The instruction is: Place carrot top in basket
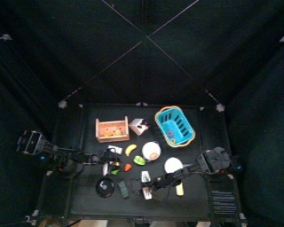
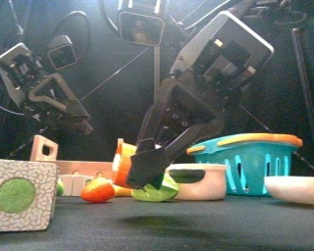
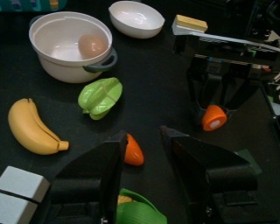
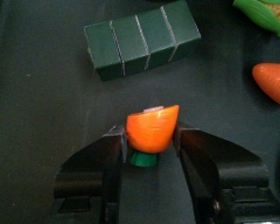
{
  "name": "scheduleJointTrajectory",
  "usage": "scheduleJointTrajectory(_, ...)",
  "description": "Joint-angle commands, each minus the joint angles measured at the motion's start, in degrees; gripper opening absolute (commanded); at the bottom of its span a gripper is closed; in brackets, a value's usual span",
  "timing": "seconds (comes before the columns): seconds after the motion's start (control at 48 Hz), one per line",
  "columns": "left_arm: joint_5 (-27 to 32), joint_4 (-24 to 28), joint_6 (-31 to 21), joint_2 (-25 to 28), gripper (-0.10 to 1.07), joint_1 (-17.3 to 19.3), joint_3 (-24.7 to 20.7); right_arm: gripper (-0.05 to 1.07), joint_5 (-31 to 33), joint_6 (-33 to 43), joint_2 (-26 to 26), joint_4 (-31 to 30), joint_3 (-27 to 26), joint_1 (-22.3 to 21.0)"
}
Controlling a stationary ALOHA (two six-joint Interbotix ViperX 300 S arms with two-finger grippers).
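The carrot top, an orange stub with a green end, sits between the jaws of my right gripper, which press on both its sides low over the table. The left wrist view shows the same carrot top at the tips of the right gripper. The turquoise basket stands at the back right of the table, and its rim rises behind the right arm in the front view. My left gripper hangs open over another orange piece, holding nothing.
A white pot holding an egg, a white bowl, a green star fruit and a banana lie around the grippers. Dark green blocks sit just past the carrot top. A wooden box stands left of the basket.
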Motion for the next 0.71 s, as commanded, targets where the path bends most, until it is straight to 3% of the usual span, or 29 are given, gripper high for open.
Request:
scheduleJointTrajectory(0.0,-0.53,0.0,0.09,-0.09,0.77,0.0,-0.62,0.65,-0.09,0.18,-3.08,-0.09,-0.35,0.0)
scheduleJointTrajectory(0.271,-0.53,0.0,0.09,-0.18,0.77,0.26,-0.62,0.65,6.77,0.09,-12.74,-0.53,2.81,-1.76)
scheduleJointTrajectory(0.5,-0.53,-0.09,0.09,-0.44,0.77,0.79,-0.97,0.65,12.04,0.7,-25.05,-1.58,6.94,-9.14)
scheduleJointTrajectory(0.688,-2.02,-0.18,0.09,-0.62,0.77,0.97,-1.32,0.65,14.41,0.26,-31.99,-2.46,11.07,-14.94)
